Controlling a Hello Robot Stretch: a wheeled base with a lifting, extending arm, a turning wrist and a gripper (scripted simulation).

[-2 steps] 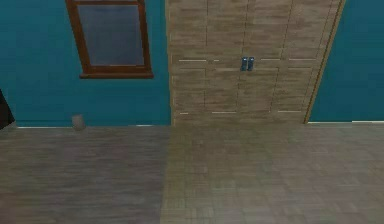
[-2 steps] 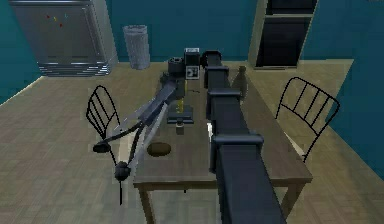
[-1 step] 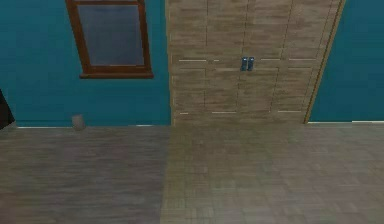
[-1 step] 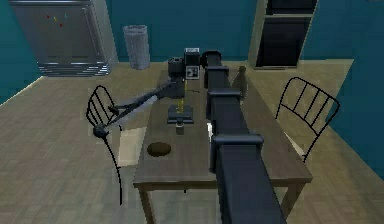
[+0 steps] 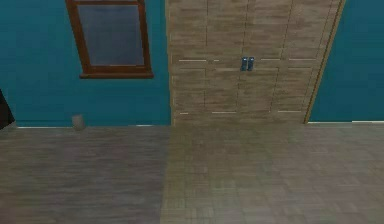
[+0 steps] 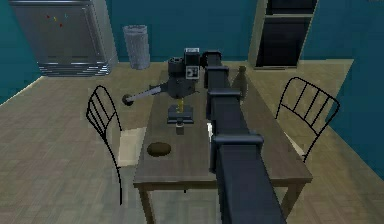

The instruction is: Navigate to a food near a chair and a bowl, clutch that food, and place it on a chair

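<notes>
Nearest, a dark brown rounded lump [image 6: 158, 149] lies on the brown wooden table [image 6: 176, 172], at 8 o'clock from its middle. One black wire chair [image 6: 103, 118] flanks the table at 9 o'clock, a second wire chair [image 6: 305, 105] at 3. Farther out, the gripper [image 6: 130, 98] overhangs bare floor at 10 o'clock, holding nothing; whether its jaws are clenched or released cannot be told.

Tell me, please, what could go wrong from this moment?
First, the arm lies across the table; if the base turns, it could knock over the bottle right beside it. Second, the jaws stick out past the table's edge, so the chair on that side may be bumped.
</notes>
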